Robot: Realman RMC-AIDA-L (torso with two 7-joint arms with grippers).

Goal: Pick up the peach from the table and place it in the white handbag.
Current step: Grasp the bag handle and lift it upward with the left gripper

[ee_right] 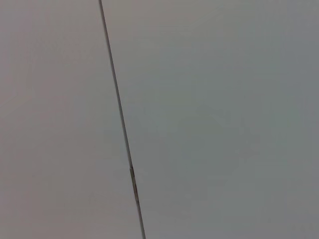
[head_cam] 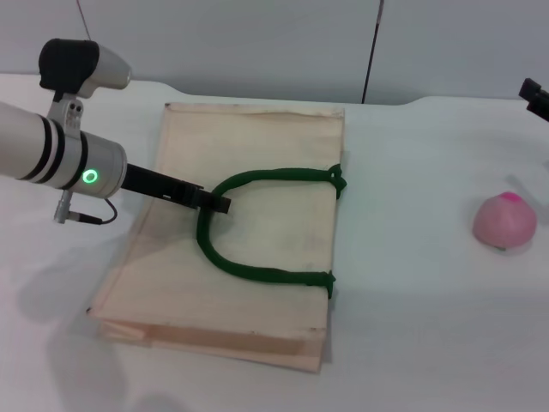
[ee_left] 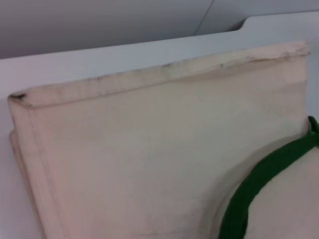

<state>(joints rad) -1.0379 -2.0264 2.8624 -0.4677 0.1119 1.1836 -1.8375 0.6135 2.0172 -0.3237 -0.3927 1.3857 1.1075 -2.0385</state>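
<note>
The peach (head_cam: pixel 505 221), pale pink with a magenta tip, sits on the white table (head_cam: pixel 412 292) at the far right. The white handbag (head_cam: pixel 257 146) lies flat in the middle, and its dark-green loop handle (head_cam: pixel 249 268) rests on top of it. My left gripper (head_cam: pixel 219 204) reaches in from the left over the bag, with its tip at the bend of the handle. The left wrist view shows the bag's cloth (ee_left: pixel 149 149) and a stretch of the handle (ee_left: pixel 259 184). Only a dark part of my right gripper (head_cam: pixel 536 96) shows at the right edge, raised behind the peach.
A grey wall with a dark vertical seam (head_cam: pixel 371 51) stands behind the table. The right wrist view shows only that wall and the seam (ee_right: pixel 122 129). Bare tabletop lies between the bag and the peach.
</note>
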